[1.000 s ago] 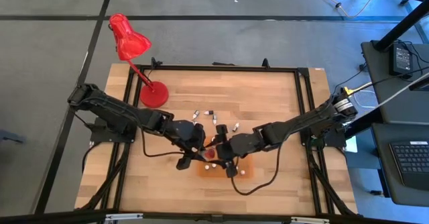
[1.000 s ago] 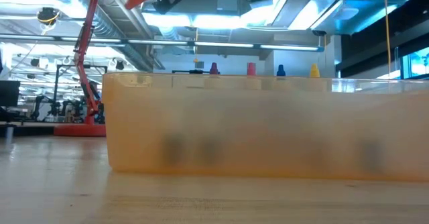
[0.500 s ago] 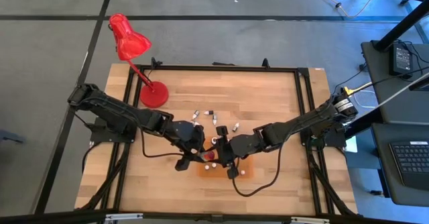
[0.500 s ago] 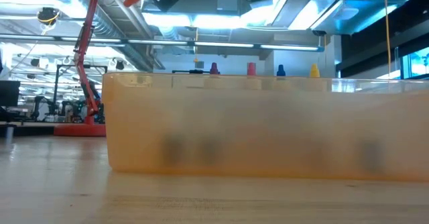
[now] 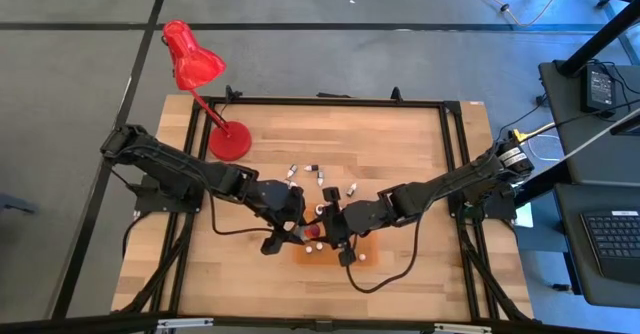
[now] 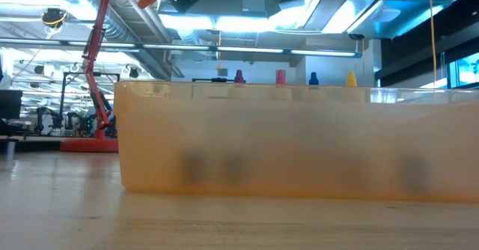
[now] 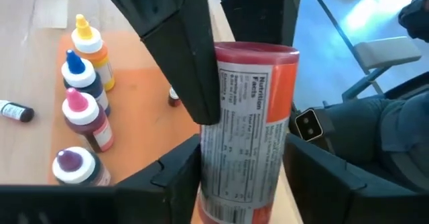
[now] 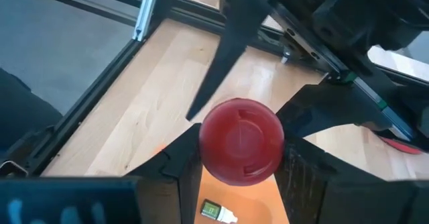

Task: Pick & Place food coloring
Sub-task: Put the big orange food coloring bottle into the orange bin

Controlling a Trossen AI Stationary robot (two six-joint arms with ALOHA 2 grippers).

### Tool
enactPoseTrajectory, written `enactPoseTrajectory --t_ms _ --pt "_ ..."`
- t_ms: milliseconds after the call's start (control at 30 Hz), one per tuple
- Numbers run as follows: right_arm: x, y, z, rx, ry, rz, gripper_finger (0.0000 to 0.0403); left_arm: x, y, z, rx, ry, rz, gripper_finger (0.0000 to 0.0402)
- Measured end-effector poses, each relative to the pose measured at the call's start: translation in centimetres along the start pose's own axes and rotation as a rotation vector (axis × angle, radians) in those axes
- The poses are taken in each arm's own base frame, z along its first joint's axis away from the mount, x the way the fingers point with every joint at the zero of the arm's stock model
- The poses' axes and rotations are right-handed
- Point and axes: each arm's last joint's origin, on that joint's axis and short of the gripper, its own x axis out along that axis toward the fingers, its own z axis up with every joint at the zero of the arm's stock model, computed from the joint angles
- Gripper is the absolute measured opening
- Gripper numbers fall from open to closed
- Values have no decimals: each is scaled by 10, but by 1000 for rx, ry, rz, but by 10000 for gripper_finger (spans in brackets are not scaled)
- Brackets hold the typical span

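Note:
A food coloring bottle (image 7: 244, 130) with a red lid and an orange printed label hangs between my two grippers, above the orange mat (image 5: 345, 254) near the table's middle. My right gripper (image 8: 238, 167) is shut on its lid end. My left gripper (image 7: 244, 184) stands open with one finger on each side of the bottle's base end. Several dropper bottles (image 7: 80, 96) with yellow, blue, pink and purple caps stand on the mat. Their tips (image 6: 281, 76) show over the tray wall in the low view. My right gripper pinches the lid end (image 8: 204, 150) of the bottle between its two fingers, which lie along the bottle's sides. It comes from the table's right, slanting down. The bottle is lifted clear of the mat, lid toward my right wrist. My left gripper's fingers (image 7: 181, 180) stand close to the base end; I cannot tell whether they touch it.
Several small bottles (image 5: 320, 174) lie loose on the wood beyond the grippers, and one with a green label (image 8: 218, 212) lies on the mat below. A red desk lamp (image 5: 228, 139) stands at the far left. A translucent orange tray wall (image 6: 299, 145) fills the low view.

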Motion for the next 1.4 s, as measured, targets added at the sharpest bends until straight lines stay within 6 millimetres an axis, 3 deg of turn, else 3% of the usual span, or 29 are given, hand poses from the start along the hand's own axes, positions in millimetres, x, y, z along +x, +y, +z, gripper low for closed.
enactPoseTrajectory --t_ms 167,333,467,733,900,1167,1400 --pt "-5 -2 1 -4 6 -34 157 -20 2 -1 -15 24 39 218" --pt "-21 -2 5 -15 29 -119 154 -54 -9 -1 30 -45 79 216" --pt "-41 5 13 -26 8 -202 157 -70 -13 -17 74 -178 119 215" --pt "-57 27 21 -89 -32 -357 159 -71 -4 -54 161 -579 62 216" --pt "-62 31 27 -114 -61 -487 160 -67 1 -70 172 -676 20 215" --pt "-66 29 50 -188 -256 -451 160 -67 1 -72 178 -689 24 213" --pt "-55 19 54 -196 -342 -365 160 -72 -1 -65 191 -783 12 212"
